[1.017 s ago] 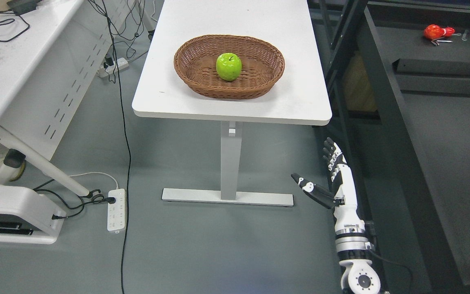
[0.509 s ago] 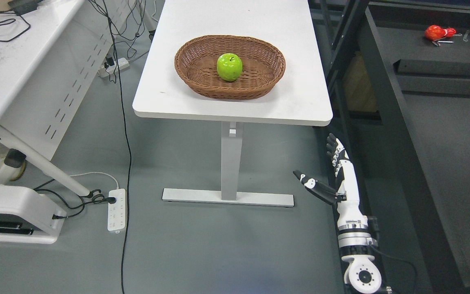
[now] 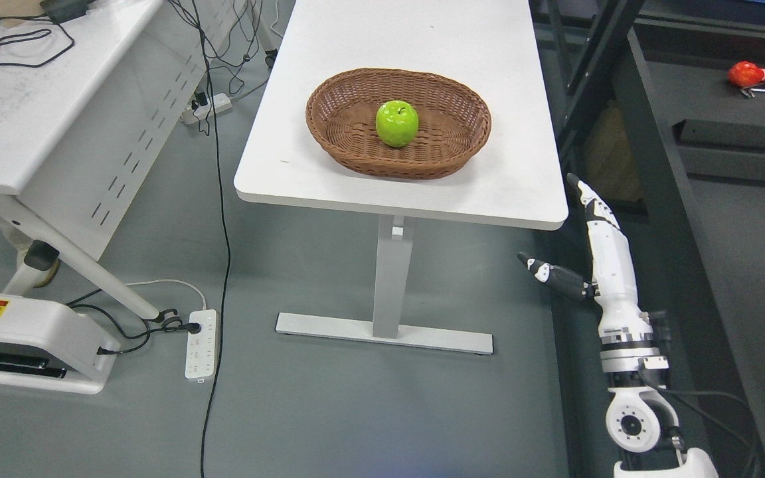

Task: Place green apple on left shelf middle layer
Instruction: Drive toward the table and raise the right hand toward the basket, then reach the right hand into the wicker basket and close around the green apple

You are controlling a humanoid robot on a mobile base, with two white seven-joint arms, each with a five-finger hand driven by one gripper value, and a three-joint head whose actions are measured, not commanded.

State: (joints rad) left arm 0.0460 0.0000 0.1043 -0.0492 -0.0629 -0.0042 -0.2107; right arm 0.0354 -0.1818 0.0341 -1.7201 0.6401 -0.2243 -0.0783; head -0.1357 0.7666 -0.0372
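A green apple lies in the middle of a brown wicker basket on a white table. My right hand comes up from the lower right, just off the table's near right corner and below the tabletop. Its fingers are stretched out straight and the thumb is spread to the left; it holds nothing. The hand is well short of the basket and apart from the table. The left arm does not show.
A dark shelf frame stands right of the table, with a red object on a dark surface at the far right. A second white desk with cables is at the left. A power strip and cords lie on the grey floor.
The whole picture has shifted right and down, so the camera moved. My right hand has risen and now reaches up near the table's right corner, still open.
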